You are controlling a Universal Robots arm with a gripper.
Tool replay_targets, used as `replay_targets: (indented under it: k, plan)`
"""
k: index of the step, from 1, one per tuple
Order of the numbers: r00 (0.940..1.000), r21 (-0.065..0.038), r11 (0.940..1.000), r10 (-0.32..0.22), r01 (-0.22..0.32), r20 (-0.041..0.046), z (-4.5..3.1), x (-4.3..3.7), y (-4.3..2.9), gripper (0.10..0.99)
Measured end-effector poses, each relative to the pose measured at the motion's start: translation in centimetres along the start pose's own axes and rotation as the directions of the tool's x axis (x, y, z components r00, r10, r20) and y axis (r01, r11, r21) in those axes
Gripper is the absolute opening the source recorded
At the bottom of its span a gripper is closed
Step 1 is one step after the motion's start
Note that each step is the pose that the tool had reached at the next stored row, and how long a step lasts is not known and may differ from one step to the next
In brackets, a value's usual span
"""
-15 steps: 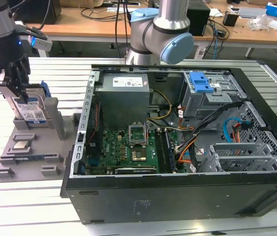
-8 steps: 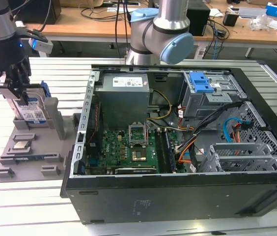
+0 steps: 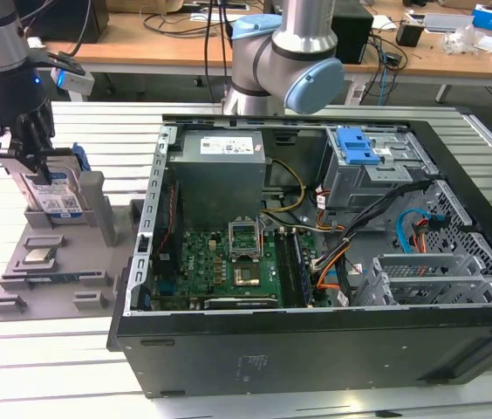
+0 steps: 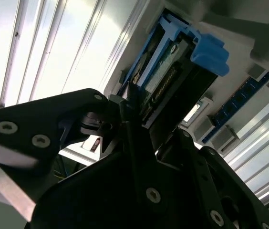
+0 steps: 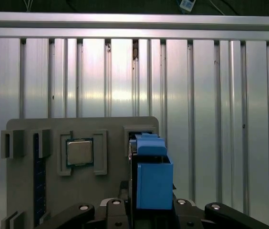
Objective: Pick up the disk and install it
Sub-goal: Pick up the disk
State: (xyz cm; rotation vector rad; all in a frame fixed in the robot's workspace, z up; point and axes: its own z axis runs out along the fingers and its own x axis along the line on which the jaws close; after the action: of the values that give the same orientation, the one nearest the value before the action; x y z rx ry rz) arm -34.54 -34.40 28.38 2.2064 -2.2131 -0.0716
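On the exterior view's left, the black gripper (image 3: 32, 166) is clenched on the top edge of the disk (image 3: 58, 202), a finger on each flat side. The disk stands on edge in an upright slot at the back of a grey parts tray (image 3: 19, 292) that lies on the slatted aluminium table (image 3: 71, 367). Its white-and-blue label faces the lower edge of the frame.

In the second wrist view the disk's connector end (image 4: 165, 83) faces up toward the gripper, so the long axis runs vertically, with the blue carrier tab (image 4: 208, 50) beside it. The tray also holds a square processor chip (image 3: 38, 256) in a shallow pocket in front of the disk and, in the first wrist view, a dark memory module (image 5: 39, 181) standing on edge between slotted holders.

At centre stands the open computer case (image 3: 316, 349), which holds a grey power supply (image 3: 220, 175), a green motherboard (image 3: 220, 262) and orange and blue cables. Behind it rises the arm's base (image 3: 290, 61). In the case's upper right corner sits a grey drive cage (image 3: 386, 175) with a blue latch (image 3: 359, 147), well apart from the disk.
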Motion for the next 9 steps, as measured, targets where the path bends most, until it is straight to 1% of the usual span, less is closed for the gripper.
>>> replay_targets:
  k: [9]
  plan:
    - [1.0,0.0,1.0,0.0,0.0,-0.0004,0.0,0.0,0.0,0.357]
